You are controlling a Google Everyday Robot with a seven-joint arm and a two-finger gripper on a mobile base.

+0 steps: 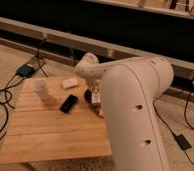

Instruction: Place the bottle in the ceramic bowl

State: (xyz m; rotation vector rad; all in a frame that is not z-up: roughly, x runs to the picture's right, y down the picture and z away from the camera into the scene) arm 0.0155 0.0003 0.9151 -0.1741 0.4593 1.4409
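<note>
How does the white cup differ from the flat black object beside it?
The cup is pale and translucent; the black object is dark and opaque. The cup stands upright; the black object lies flat. The cup is farther than the black object from the tool, which is at the bowl. Both rest on the wooden table.
</note>
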